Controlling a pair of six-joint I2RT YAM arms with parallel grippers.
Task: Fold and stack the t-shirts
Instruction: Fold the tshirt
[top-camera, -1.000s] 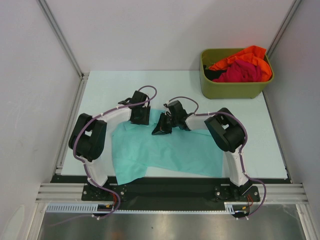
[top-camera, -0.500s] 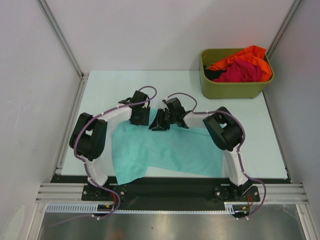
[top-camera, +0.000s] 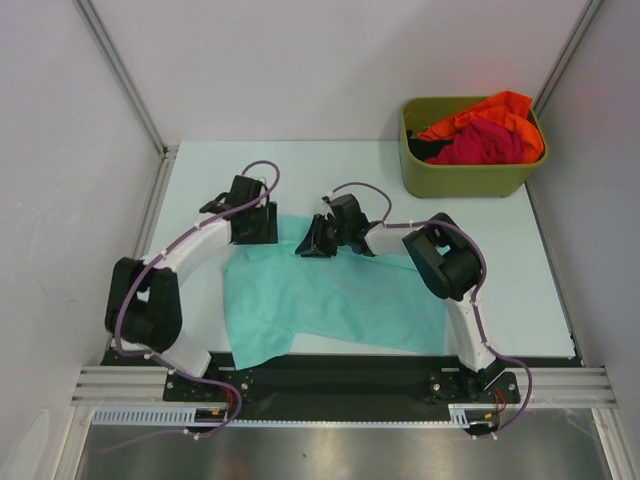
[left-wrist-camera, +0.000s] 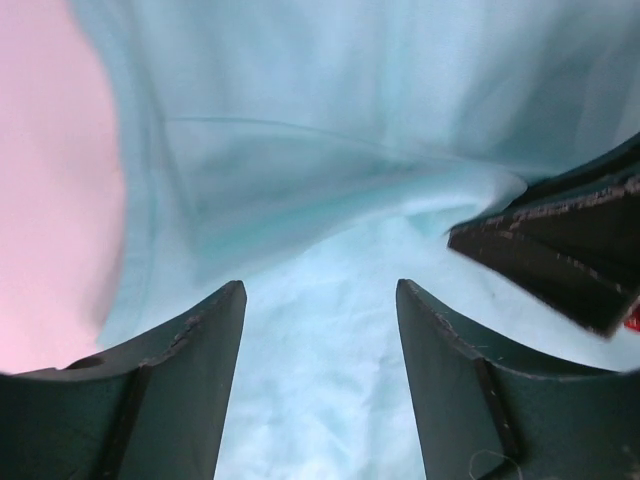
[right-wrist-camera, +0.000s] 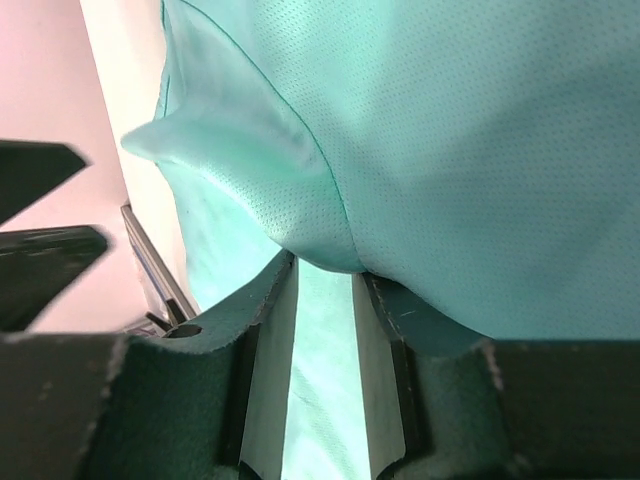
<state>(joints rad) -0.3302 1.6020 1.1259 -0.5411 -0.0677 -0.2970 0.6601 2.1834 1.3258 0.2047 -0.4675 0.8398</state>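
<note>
The teal t-shirt lies spread on the table between my arms, rumpled at its far left corner. My right gripper is shut on a fold at the shirt's far edge; in the right wrist view the cloth is pinched at the tips of that gripper. My left gripper is open just left of it, at the shirt's far left corner. In the left wrist view it hovers open and empty over the teal cloth. The orange t-shirt and the magenta t-shirt lie bunched together.
An olive-green bin at the far right corner holds the orange and magenta shirts. White walls and metal posts enclose the table. The right gripper's fingers show at the right of the left wrist view.
My left arm has swung to the left, and its gripper has moved left and away from the right gripper. My right gripper has shifted slightly farther away with the cloth.
</note>
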